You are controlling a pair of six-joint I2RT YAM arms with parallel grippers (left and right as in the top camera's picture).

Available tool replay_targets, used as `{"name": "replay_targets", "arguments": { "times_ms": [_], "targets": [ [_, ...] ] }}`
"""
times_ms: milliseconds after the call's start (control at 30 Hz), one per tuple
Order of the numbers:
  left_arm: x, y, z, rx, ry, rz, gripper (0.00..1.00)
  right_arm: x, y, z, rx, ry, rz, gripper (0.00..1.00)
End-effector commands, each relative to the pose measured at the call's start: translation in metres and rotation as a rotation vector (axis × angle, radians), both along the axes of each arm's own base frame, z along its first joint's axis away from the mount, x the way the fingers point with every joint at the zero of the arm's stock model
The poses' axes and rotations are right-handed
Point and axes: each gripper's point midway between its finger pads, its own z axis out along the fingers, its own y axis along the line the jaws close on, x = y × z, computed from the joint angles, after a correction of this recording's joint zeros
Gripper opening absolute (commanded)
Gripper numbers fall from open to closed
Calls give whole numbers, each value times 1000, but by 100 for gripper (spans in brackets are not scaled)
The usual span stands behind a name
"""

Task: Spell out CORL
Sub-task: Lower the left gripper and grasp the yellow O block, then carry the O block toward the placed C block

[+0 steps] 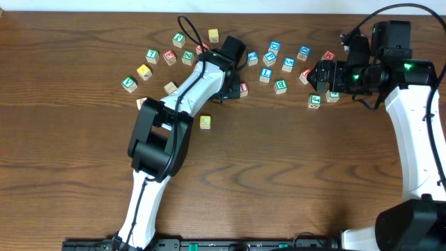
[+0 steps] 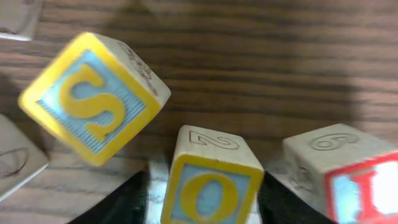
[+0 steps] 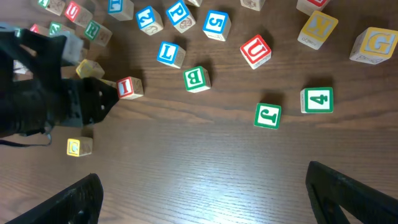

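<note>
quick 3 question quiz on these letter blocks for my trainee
1. True or false: the right gripper is holding a wooden block.
2. Which letter faces the camera on the yellow-framed wooden cube between the fingers of the left gripper? A) S B) O C) L
3. In the right wrist view, what number is on the green-framed wooden cube just right of the green-framed J cube?
Key: 1 false, it is open and empty. 2 B. 3 the number 4.
</note>
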Motion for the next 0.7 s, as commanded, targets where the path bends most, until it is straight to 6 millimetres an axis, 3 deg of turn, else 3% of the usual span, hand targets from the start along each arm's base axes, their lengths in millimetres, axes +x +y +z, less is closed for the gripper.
{"name": "replay_targets", "arguments": {
  "times_ms": [0,667],
  "targets": [
    [-3,7,-15,33,20,-21,51,3,0,7,2,-16,-8,99],
    [3,13,-10,77,-14,-54,49,3,-3,6,-14,-15,-17,99]
  ]
}}
